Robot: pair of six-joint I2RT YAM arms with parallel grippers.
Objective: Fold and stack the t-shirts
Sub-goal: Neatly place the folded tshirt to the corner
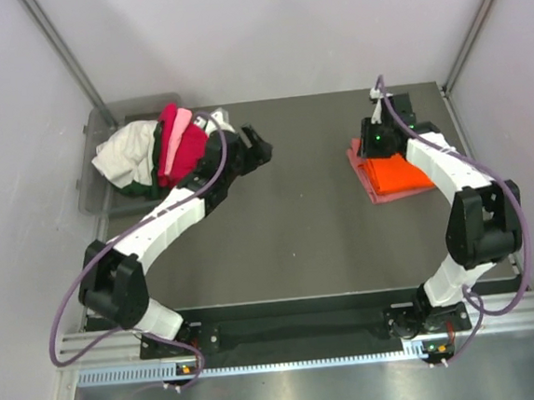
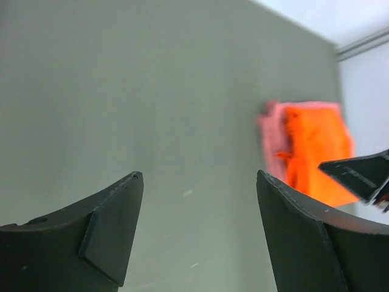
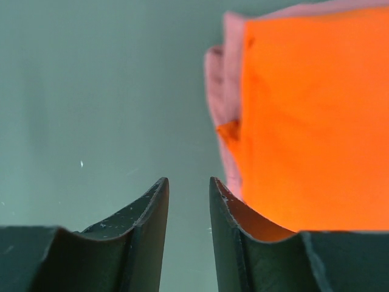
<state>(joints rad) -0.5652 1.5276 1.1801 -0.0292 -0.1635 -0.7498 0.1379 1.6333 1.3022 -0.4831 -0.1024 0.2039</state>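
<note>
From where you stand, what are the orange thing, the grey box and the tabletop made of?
The orange shirt: soft matte cloth, folded flat with limp edges. The grey box: probably plastic, smooth and translucent at its wall. The tabletop: a smooth dark matte sheet; material unclear.

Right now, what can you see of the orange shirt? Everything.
The orange shirt is plain bright cloth, folded flat into a rough rectangle. It lies on a folded salmon-pink shirt whose edge shows at its left, on the right side of the dark table. The right arm's jaws hang over its far edge, slightly apart, gripping nothing; contact is unclear.
</note>
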